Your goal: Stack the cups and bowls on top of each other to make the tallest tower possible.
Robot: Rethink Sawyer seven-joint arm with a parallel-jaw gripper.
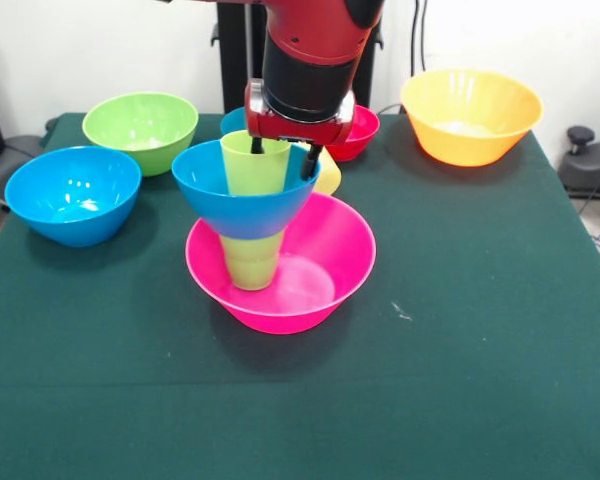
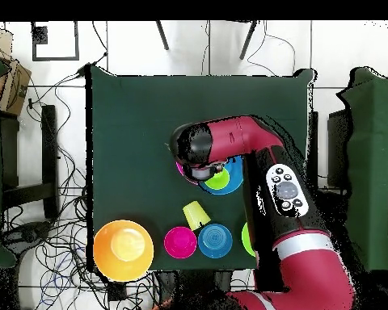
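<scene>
The tower stands mid-table: a wide pink bowl [image 1: 315, 270], a green cup [image 1: 252, 262] upright in it, a blue bowl [image 1: 230, 200] on that cup, and a second green cup [image 1: 250, 165] upright in the blue bowl. My gripper [image 1: 283, 153] comes straight down over the tower. Its fingers are spread: one is inside the top cup, the other is outside its right rim, within the blue bowl. In the overhead view the arm covers most of the tower; the blue bowl [image 2: 234, 179] and top cup [image 2: 218, 180] show beside the wrist.
A yellow cup [image 1: 327, 174] lies just behind the tower. A green bowl [image 1: 140, 126] and a blue bowl [image 1: 72, 193] sit at the left, with an orange bowl [image 1: 470, 115] far right. A small red bowl [image 1: 358, 132] and a small blue bowl [image 1: 233, 121] sit behind my gripper.
</scene>
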